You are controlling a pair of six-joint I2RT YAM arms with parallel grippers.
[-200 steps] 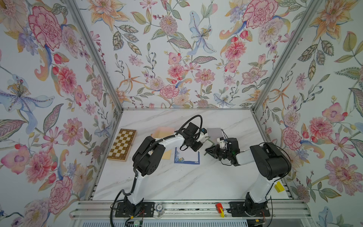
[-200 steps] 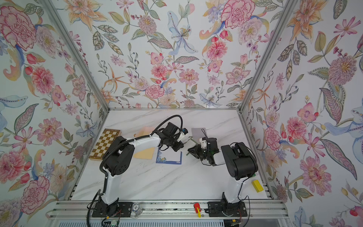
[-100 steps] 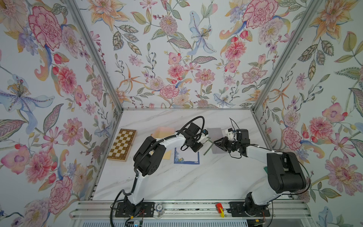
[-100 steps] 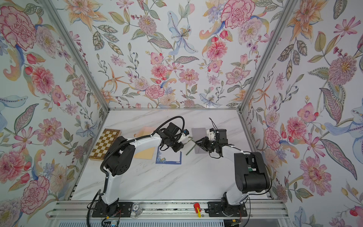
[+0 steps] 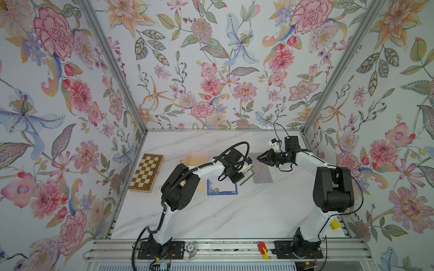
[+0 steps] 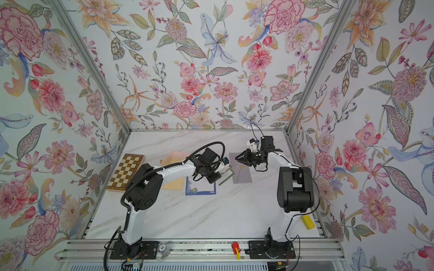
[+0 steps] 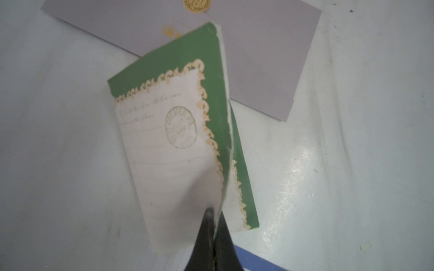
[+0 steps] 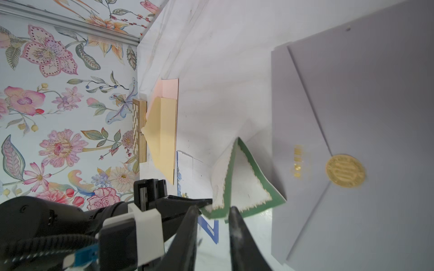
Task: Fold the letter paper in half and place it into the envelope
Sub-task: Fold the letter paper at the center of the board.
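left end effector [image 7: 212,212] pinching letter paper [image 7: 164,140], right end effector [image 8: 213,208] ajar, seemingly empty, alongside

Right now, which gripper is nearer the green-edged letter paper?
Left. The left gripper is shut on the letter paper's edge; the right gripper hangs open over the envelope, apart from the paper.

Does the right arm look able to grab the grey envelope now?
Probably yes: the right gripper hangs open over the far end of the grey envelope, with nothing between them.
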